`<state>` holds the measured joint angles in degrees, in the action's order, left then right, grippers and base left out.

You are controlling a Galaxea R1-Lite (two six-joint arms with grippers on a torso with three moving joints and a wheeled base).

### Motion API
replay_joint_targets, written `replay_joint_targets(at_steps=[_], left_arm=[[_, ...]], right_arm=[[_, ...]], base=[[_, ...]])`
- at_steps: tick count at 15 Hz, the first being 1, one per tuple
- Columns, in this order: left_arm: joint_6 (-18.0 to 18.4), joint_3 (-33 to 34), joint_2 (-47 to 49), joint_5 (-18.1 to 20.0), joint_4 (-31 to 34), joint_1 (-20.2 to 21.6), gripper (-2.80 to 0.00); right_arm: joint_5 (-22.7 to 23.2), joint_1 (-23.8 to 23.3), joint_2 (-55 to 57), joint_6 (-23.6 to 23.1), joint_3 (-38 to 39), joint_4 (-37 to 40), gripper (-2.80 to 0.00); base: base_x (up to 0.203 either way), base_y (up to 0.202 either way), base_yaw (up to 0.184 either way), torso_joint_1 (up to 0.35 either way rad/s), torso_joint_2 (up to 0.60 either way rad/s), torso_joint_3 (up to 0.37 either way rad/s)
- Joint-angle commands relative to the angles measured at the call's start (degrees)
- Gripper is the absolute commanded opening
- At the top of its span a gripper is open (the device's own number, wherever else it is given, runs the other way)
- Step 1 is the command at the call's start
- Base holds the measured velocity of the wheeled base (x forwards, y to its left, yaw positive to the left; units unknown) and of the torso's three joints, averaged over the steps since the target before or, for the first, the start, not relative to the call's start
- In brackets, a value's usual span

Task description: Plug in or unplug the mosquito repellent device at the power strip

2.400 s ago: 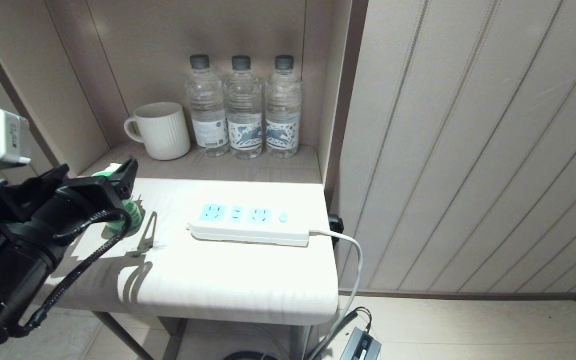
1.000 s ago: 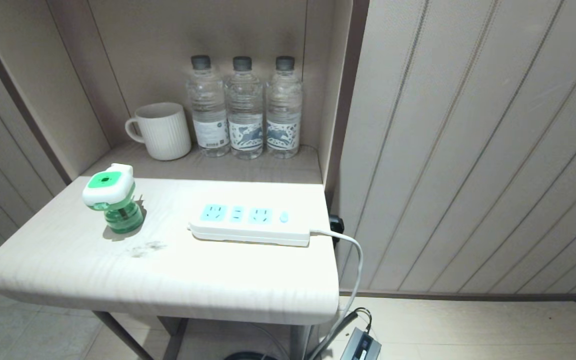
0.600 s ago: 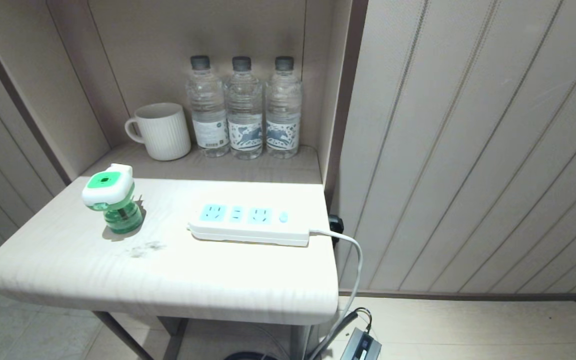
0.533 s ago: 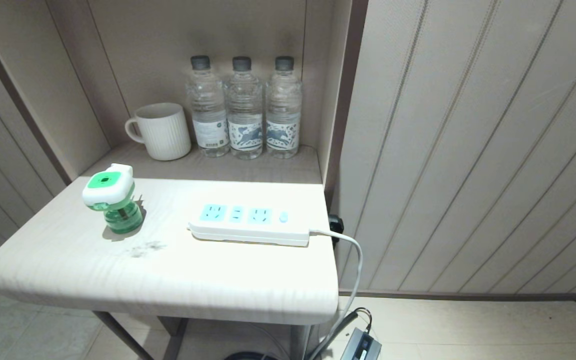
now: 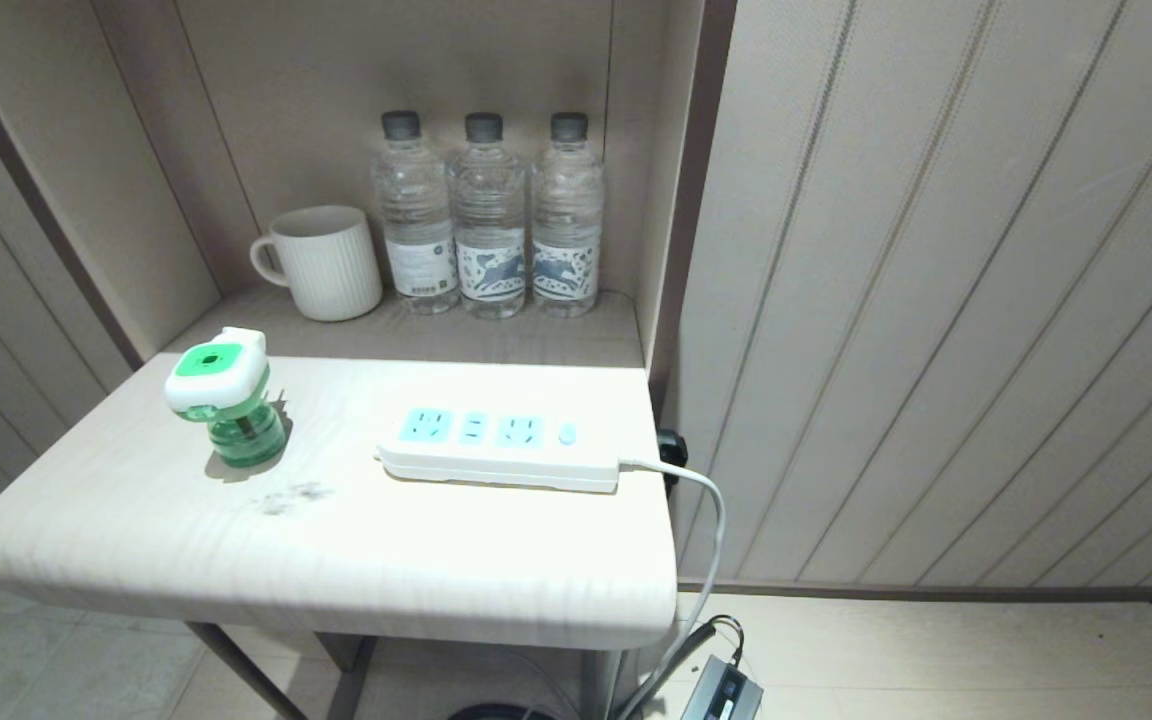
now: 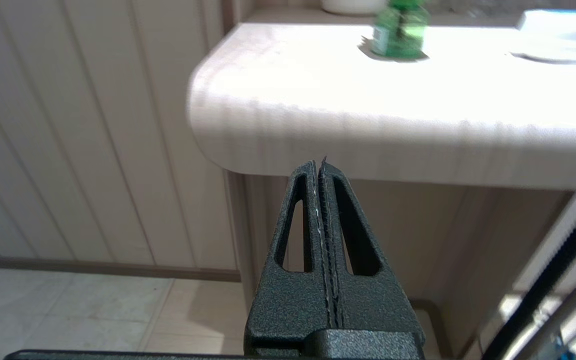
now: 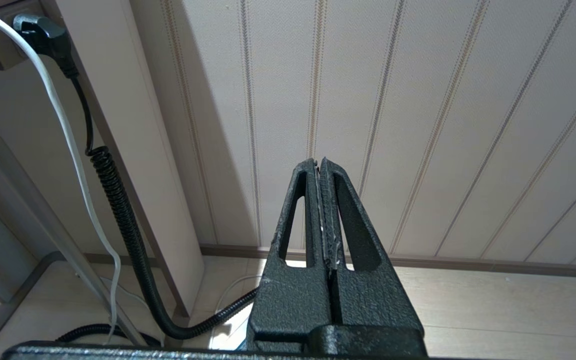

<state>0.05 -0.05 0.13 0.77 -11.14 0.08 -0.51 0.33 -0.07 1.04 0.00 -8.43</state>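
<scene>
On the desk stands one green mosquito repellent device near the left edge, and one white power strip lies toward the right edge, showing three blue socket faces and one button. At the back edge, in the alcove, are one white mug and three water bottles

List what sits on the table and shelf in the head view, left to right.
Repellent device → mug → three water bottles → power strip's blue button → its white cord hanging off the table's right edge.
</scene>
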Motion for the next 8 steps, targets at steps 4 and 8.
replay_joint_targets(at_steps=[4,8], left_arm=[[-0.49,0.05,-0.13,-0.51,-0.28,-0.08,-2.8],[-0.52,0.05,-0.13,-0.51,-0.22,-0.07,-2.8]], right_arm=[[-0.02,0.02,0.07,0.01,0.0,-0.1,-2.8],[-0.19,0.02,0.07,0.09,0.0,-0.1,-2.8]], base=[[0.0,0.0,0.0,0.0,0.0,0.0],[0.0,0.0,0.0,0.0,0.0,0.0]])
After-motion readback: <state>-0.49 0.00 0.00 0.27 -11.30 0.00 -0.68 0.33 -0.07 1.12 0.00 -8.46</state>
